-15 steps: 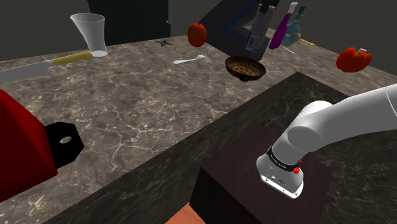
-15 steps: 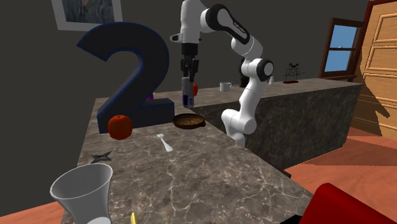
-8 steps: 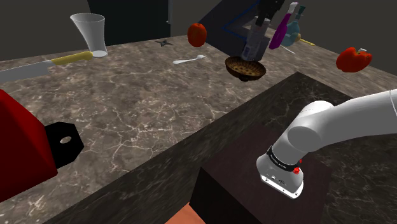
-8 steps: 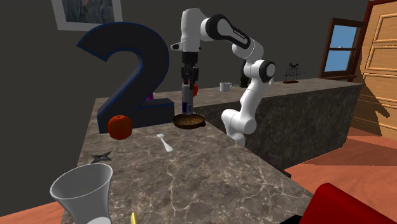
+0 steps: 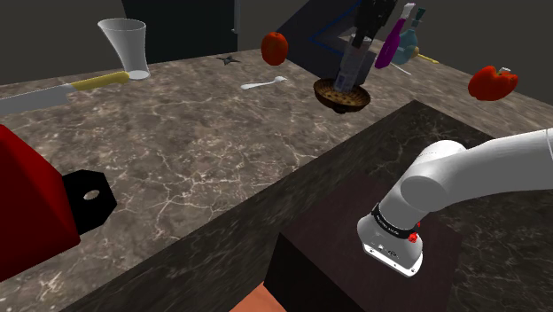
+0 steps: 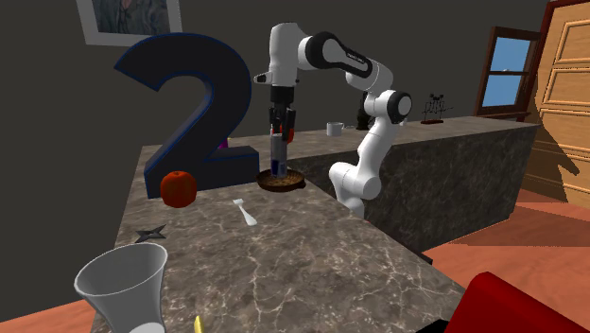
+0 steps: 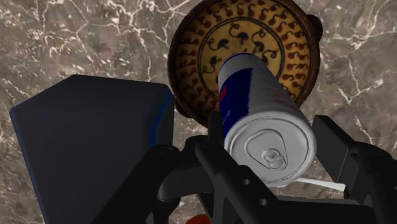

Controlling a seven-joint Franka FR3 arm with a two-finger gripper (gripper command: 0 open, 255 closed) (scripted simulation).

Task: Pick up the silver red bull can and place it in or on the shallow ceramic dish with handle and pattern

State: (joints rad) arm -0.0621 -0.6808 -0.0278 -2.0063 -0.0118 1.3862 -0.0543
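A silver and blue can [image 7: 261,108] with a red mark is clasped near its top by my black gripper [image 7: 270,137], which is shut on it. The can [image 5: 352,69] hangs slightly tilted from the gripper [image 5: 360,44], its base over the middle of the brown patterned dish [image 5: 354,99]. In the second exterior view the can [image 6: 277,156] reaches down to the dish [image 6: 293,180] below the gripper [image 6: 280,131]; whether the base touches it I cannot tell. The dish [image 7: 191,57] has a dark ornamented inside and a small handle.
A big dark blue figure "2" [image 6: 189,104] stands just behind the dish, close to the hand [image 7: 89,146]. A red fruit [image 5: 275,46], a white spoon [image 5: 264,84], a clear cup [image 5: 124,46], a red pepper [image 5: 492,81] and bottles [image 5: 390,40] lie around on the marble counter [image 5: 195,151].
The arm has come down with the can, from above the dish to low over its middle. Nothing else has moved.
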